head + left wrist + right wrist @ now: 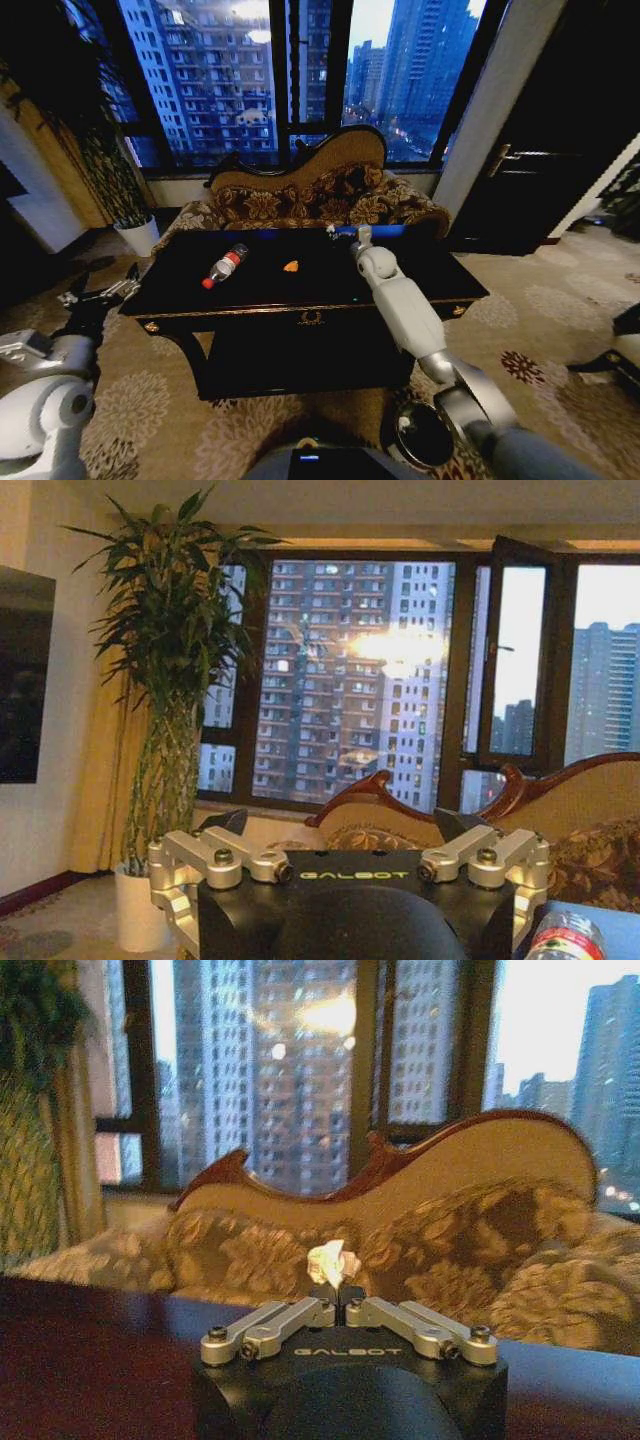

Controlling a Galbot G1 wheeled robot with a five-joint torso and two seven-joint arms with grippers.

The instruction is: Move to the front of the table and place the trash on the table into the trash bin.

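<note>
The black glossy table stands right in front of me. On its left half lie a clear bottle with a red cap and an orange scrap. My right arm reaches over the table to its far edge. There my right gripper is shut on a small crumpled white bit of trash, held just above the tabletop. My left gripper hangs open off the table's left end, with the bottle at the corner of its view. The trash bin sits on the floor by my right elbow, partly hidden by the arm.
A brown floral sofa stands close behind the table, under tall windows. A white plant pot with a tall plant stands at the left. Patterned carpet surrounds the table, and a dark door is at the right.
</note>
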